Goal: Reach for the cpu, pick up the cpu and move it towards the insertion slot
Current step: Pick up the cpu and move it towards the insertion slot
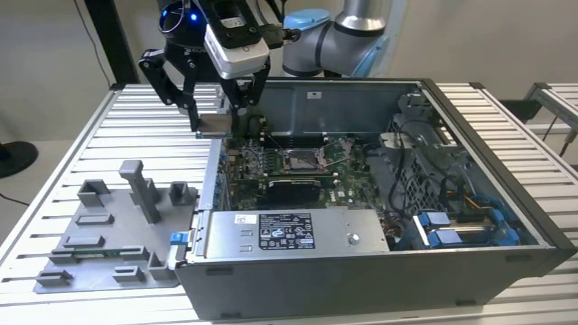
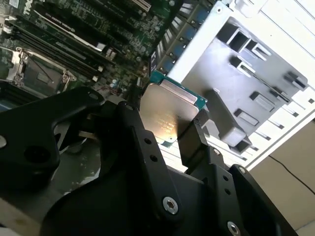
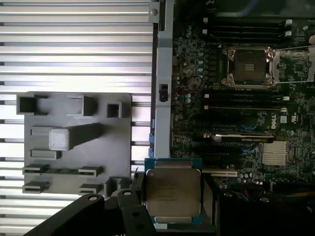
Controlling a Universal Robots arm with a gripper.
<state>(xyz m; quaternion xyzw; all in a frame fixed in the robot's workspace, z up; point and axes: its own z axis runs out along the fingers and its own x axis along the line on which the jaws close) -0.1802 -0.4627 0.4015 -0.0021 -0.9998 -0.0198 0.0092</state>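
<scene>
Above the case's far-left edge, the pincer [image 1: 219, 125] grips the cpu [image 3: 172, 192]; the insertion slot [image 1: 304, 160] lies lower, toward the exterior view's right.

Label [image 1: 284, 232] on the power supply [image 1: 361, 223] — its print unreadable (too fine).

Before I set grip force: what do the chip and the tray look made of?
The small square silvery cpu held in the jaws looks like brushed metal on a green board edge; it reflects light dully. The grey moulded tray looks like matte plastic, uniform and without shine.
</scene>
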